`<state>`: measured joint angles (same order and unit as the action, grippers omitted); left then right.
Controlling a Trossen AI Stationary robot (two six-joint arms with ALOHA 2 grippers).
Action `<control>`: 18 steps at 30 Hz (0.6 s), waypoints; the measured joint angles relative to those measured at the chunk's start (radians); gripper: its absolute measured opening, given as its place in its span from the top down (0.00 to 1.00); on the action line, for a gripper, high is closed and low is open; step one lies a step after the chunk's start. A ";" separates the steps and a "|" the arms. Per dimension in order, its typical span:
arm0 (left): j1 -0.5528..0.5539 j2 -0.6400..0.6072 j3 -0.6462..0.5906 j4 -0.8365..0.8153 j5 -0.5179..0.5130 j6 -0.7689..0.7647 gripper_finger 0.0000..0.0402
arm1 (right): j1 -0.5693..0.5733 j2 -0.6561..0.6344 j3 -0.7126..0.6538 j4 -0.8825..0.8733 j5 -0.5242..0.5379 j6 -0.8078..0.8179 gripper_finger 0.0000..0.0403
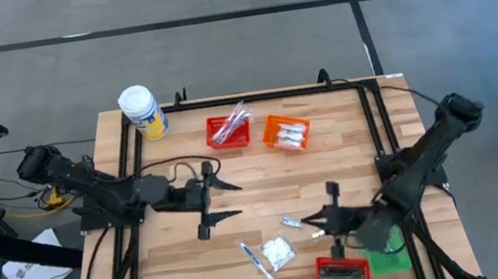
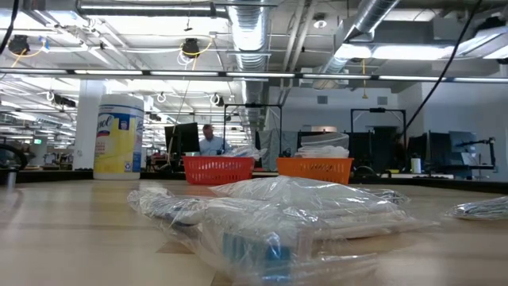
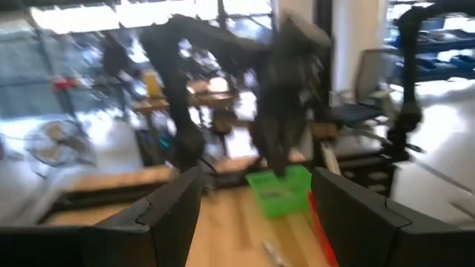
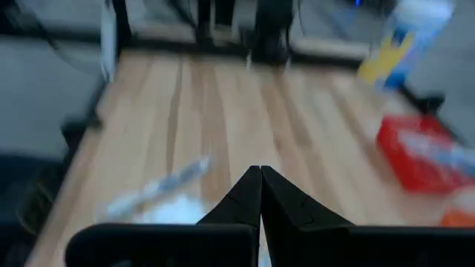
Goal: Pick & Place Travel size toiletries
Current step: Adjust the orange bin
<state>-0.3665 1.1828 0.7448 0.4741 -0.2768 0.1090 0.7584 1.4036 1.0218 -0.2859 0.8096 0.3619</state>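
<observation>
Loose toiletry packets (image 1: 276, 250) well below the closed, empty right end effector (image 1: 308, 220); left end effector (image 1: 236, 200) open, empty

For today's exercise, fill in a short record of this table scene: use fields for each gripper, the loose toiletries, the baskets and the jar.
left gripper: left gripper open, empty, over bare wood at the table's left middle
right gripper: right gripper shut, holding nothing visible, well above the loose items
loose toiletries: white packets, a slim stick and a small silver packet on the wood at front centre
far baskets: red basket and orange basket, both holding toiletries
near baskets: second red basket, green basket partly under the right arm
jar: yellow jar, white lid, far left corner
</observation>
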 joint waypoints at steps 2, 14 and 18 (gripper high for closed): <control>0.033 0.000 0.000 -0.043 0.078 -0.038 0.39 | -0.002 -0.065 -0.032 0.103 0.016 -0.084 1.00; 0.067 0.037 0.000 -0.194 0.180 -0.125 0.39 | -0.170 -0.257 -0.051 0.502 -0.087 -0.607 1.00; 0.091 0.070 0.003 -0.187 0.216 -0.110 0.39 | -0.291 -0.287 -0.051 0.515 -0.220 -0.604 1.00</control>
<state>-0.2754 1.2529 0.7481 0.2876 -0.0609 -0.0010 0.4674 1.1163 0.9710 0.2287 0.5899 -0.2416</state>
